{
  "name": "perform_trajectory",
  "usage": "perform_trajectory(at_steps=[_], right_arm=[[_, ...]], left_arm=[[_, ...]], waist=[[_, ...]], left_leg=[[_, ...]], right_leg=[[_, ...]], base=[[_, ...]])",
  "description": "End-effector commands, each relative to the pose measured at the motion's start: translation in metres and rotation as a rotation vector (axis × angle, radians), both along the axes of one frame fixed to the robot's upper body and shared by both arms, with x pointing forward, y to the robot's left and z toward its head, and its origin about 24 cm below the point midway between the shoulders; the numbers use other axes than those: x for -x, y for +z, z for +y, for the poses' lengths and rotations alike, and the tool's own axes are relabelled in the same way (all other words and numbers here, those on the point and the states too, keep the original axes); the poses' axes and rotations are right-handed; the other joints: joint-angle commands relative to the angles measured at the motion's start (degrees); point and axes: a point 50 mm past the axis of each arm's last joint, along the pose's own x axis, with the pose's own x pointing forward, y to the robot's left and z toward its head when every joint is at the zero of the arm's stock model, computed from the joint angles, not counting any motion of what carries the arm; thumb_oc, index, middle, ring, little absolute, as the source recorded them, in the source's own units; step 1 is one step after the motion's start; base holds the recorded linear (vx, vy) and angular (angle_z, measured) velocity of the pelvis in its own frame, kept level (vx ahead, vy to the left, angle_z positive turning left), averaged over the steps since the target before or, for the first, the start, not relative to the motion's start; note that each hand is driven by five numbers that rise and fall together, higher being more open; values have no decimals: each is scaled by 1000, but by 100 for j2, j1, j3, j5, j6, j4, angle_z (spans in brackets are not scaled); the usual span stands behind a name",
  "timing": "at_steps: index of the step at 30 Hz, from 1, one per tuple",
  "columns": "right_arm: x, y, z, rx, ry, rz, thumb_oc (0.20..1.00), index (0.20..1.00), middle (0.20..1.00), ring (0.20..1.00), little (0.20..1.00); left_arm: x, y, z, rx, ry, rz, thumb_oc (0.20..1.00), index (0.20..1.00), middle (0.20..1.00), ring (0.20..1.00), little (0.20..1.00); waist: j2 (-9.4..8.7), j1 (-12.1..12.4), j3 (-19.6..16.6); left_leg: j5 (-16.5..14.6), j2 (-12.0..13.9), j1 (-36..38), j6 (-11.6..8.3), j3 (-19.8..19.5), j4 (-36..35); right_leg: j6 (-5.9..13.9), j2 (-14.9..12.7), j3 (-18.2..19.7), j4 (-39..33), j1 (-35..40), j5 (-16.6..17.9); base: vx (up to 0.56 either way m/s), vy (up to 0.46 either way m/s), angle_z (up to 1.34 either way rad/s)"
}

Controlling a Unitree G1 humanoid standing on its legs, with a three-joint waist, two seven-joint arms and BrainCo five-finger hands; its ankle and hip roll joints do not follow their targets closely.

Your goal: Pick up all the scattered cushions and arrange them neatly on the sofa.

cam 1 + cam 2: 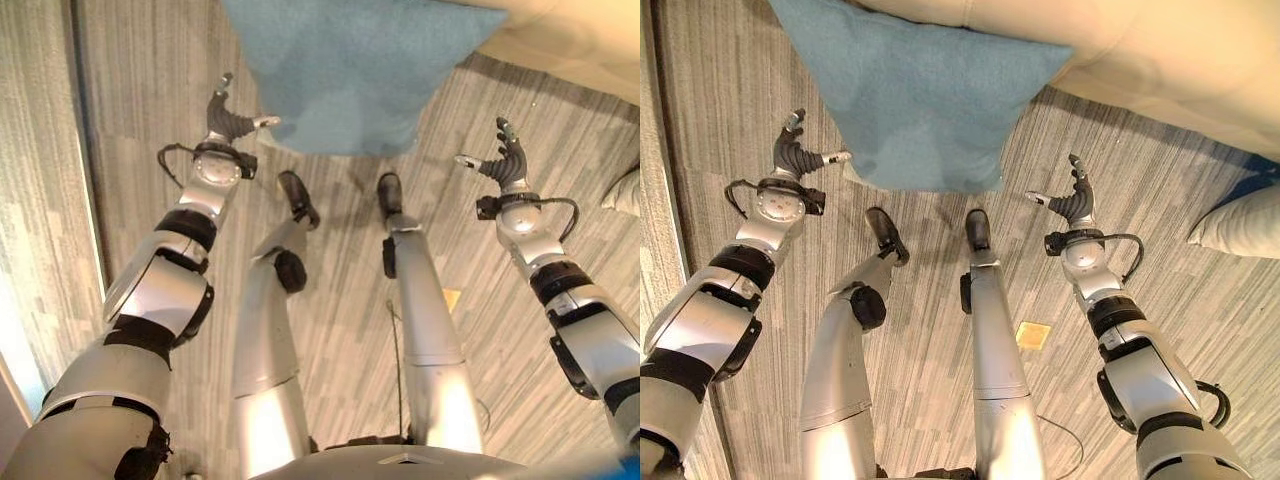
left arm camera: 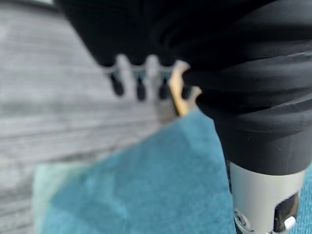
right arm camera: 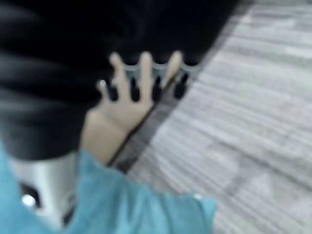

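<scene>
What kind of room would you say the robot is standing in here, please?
Probably a living room or lounge: a cream sofa at the top, a blue cushion leaning against it, a pale cushion on the grey wood-look floor.

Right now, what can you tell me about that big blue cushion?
The blue cushion is a large square pillow in soft teal fabric with a fuzzy, felt-like look and pointed corners. It stands on the grey striped floor, leaning against the cream sofa. The left hand is at its near left corner, thumb tip right at the edge; whether it touches is unclear. The right hand is open, apart from its right corner.
</scene>
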Motion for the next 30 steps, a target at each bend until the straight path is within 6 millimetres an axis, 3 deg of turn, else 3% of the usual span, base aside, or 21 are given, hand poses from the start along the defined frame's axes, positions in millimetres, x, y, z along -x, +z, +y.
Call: perform_trajectory(at_steps=[1,11,17,23,30], right_arm=[[4,10,4,-34,42,-83,1000,1000,1000,1000,1000],[-1,29,-2,-93,48,-120,1000,1000,1000,1000,1000],[1,35,-14,-162,43,-149,1000,1000,1000,1000,1000],[2,46,-14,-205,52,-196,1000,1000,1000,1000,1000],[0,63,5,-190,104,-258,1000,1000,1000,1000,1000]], left_arm=[[9,-4,34,-32,122,-10,1000,1000,1000,1000,1000],[4,47,32,-88,110,-96,1000,1000,1000,1000,1000],[2,73,16,-52,54,-180,1000,1000,1000,1000,1000],[0,80,5,-1,24,-202,1000,1000,1000,1000,1000],[-6,79,-25,13,-42,-198,1000,1000,1000,1000,1000]], waist=[[57,-56,-317],[125,-38,-432],[163,-28,-473],[179,-42,-462],[198,-18,-391]], left_leg=[[-900,130,279,-307,-211,351],[-833,83,-188,-310,-184,348],[-866,120,-595,-295,-238,551],[-910,156,-772,-265,-247,710],[-944,185,-849,-235,-317,844]], right_leg=[[235,-272,211,-486,313,240],[293,-401,210,-398,-174,259],[315,-414,233,-234,-552,250],[335,-391,281,-132,-756,270],[324,-344,249,-117,-761,265]], base=[[14,13,-7],[30,34,0],[25,7,0],[18,10,-1],[19,-3,-4]])
